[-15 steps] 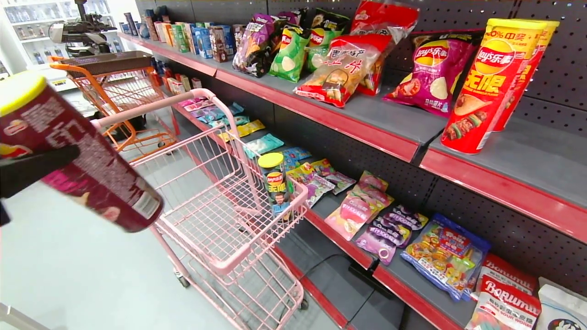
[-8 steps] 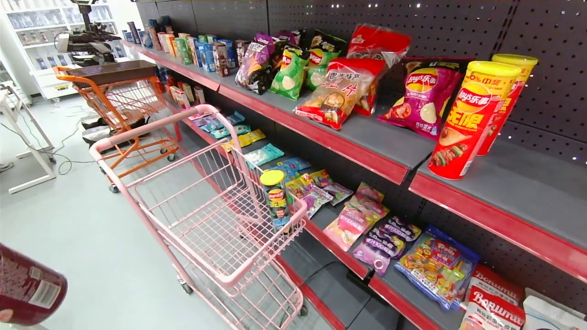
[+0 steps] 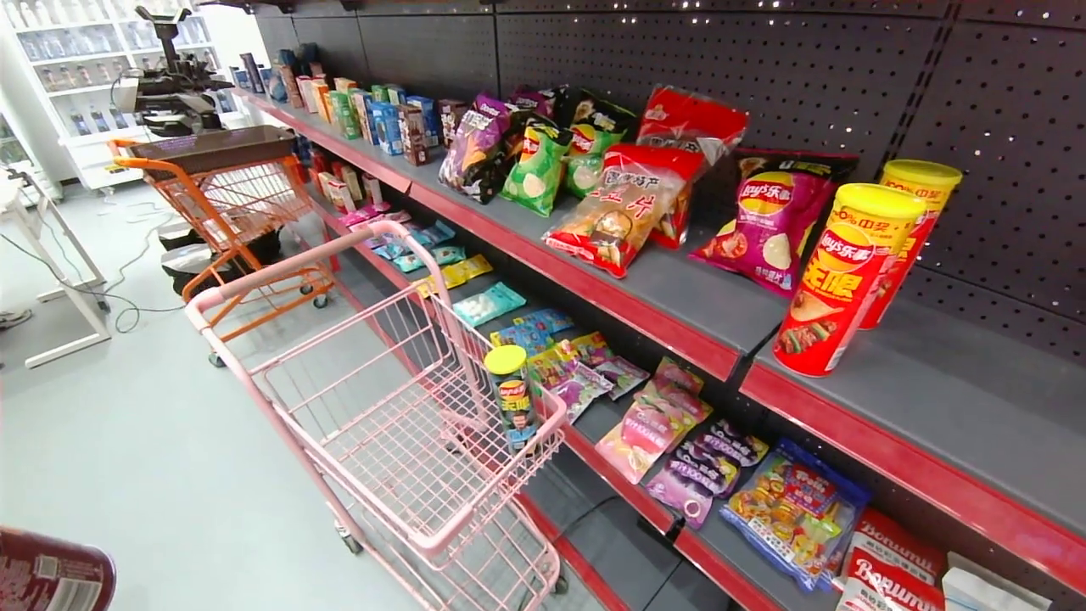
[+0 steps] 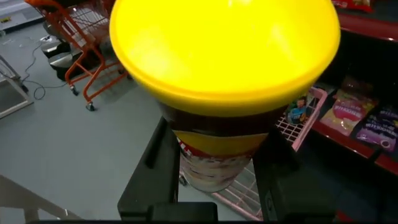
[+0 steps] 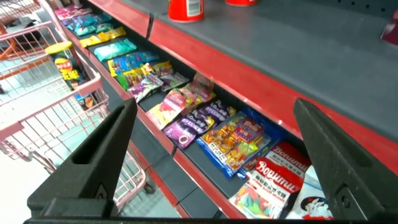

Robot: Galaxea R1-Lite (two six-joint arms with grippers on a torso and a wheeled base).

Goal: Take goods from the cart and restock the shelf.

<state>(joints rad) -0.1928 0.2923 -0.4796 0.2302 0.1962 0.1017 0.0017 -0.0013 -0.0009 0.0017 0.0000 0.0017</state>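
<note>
A dark red can with a yellow lid (image 4: 224, 81) sits upright between my left gripper's (image 4: 217, 177) black fingers (image 4: 155, 168), which are shut on it. In the head view the same can (image 3: 47, 577) pokes in at the lower left corner, left of the pink cart (image 3: 407, 407). One dark can with a yellow lid (image 3: 512, 395) stands in the cart's corner nearest the shelf. Two red cans (image 3: 836, 280) stand on the upper shelf (image 3: 933, 399), with bare grey board to their right. My right gripper (image 5: 211, 162) hangs open over the lower shelf, holding nothing.
Chip bags (image 3: 611, 204) fill the upper shelf left of the red cans. Candy bags (image 3: 679, 433) lie along the lower shelf. An orange cart (image 3: 229, 187) stands beyond the pink one, and a white table (image 3: 59, 280) at far left. Open floor lies left of the cart.
The head camera has shifted, sliding the shelf down in the picture. The held can has dropped from mid-left to the lower left corner of the head view.
</note>
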